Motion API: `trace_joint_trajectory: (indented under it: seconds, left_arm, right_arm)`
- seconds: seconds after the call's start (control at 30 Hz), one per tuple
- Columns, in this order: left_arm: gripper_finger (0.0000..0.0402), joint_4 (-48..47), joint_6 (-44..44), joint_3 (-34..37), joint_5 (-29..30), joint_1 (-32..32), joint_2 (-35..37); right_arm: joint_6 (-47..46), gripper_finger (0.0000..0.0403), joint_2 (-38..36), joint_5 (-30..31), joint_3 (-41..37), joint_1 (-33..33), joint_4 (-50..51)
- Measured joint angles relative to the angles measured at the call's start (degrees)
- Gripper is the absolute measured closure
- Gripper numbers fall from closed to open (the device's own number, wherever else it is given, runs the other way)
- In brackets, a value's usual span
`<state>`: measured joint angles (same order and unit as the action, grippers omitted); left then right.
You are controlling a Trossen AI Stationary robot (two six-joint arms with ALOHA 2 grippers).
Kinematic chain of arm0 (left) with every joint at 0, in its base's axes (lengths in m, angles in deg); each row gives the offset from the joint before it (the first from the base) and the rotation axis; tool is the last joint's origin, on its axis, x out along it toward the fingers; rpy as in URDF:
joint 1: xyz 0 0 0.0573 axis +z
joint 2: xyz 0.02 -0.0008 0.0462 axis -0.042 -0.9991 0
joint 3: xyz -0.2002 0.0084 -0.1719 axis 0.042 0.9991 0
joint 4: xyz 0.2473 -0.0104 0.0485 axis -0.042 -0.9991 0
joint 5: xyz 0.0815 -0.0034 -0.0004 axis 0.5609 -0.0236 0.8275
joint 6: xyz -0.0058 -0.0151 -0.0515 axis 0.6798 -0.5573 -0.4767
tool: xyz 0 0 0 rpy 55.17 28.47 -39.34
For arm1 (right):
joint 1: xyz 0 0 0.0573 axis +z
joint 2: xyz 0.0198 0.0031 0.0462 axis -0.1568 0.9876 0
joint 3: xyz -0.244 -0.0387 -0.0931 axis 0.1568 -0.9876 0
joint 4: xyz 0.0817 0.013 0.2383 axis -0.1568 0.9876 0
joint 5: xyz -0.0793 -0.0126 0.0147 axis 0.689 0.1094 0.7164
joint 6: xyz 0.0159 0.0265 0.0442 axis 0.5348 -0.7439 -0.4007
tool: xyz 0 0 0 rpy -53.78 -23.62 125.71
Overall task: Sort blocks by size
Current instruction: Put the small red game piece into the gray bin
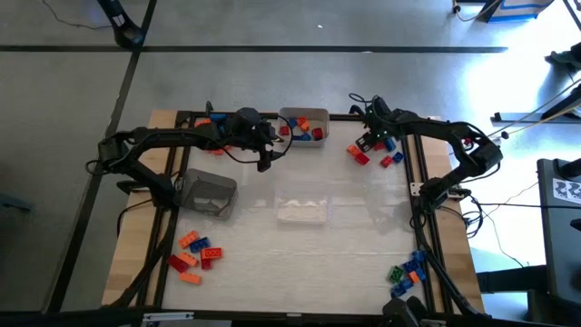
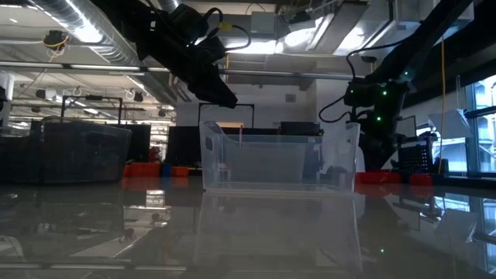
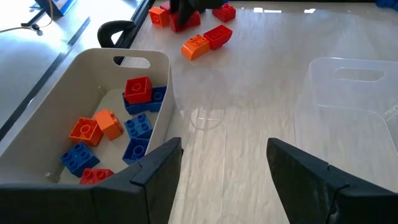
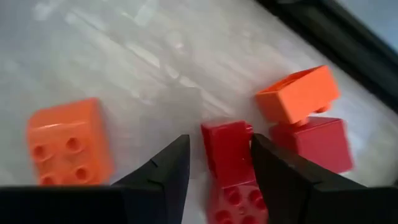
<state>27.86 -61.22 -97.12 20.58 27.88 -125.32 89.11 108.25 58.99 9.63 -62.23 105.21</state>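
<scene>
Two grippers: left gripper (image 3: 221, 171) open, empty, beside white bin (image 3: 158, 74); right gripper (image 4: 217, 165) straddling red block (image 4: 227, 152), grip unclear.
Tabletop: centre, clear bin.

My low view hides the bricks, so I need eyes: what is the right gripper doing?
Observer: The right gripper stands open astride a small red studded plastic brick on the table.
Operator: Anything crowding it?
Observer: A small orange studded plastic brick lies apart on one side; another orange brick on the other.
Operator: And the left gripper?
Observer: The left gripper hangs open and empty beside a white plastic bin holding more bricks.
</scene>
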Motion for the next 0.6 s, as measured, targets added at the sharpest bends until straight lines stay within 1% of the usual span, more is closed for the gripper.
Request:
trace_joint_trajectory:
  seconds: [0.13, 0.27, 0.37, 0.5, 0.6]
  left_arm:
    - [0.0179, 0.02, 0.1, 0.0, -0.01, 0.01, 0.0]
    - [0.0179, 0.03, 0.15, -0.01, -0.02, 0.01, 0.0]
    - [0.0179, 0.02, 0.17, -0.01, -0.02, 0.01, 0.0]
    - [0.0179, 0.02, 0.19, -0.01, -0.01, 0.01, 0.0]
    - [0.0179, 0.02, 0.2, -0.01, 0.0, 0.01, 0.0]
  right_arm:
    - [-0.28, 0.0235, -0.11, -3.7, -0.14, -0.06, 0.82]
    - [-0.11, 0.0235, -0.22, -1.62, -0.08, -0.02, 0.75]
    - [0.25, 0.0235, -0.22, -1.21, -0.15, -0.11, 0.76]
    - [0.09, 0.0235, -0.22, -4.24, -0.12, -0.05, 0.74]
    - [-0.18, 0.0227, -0.22, -4.75, -0.12, -0.02, 0.66]
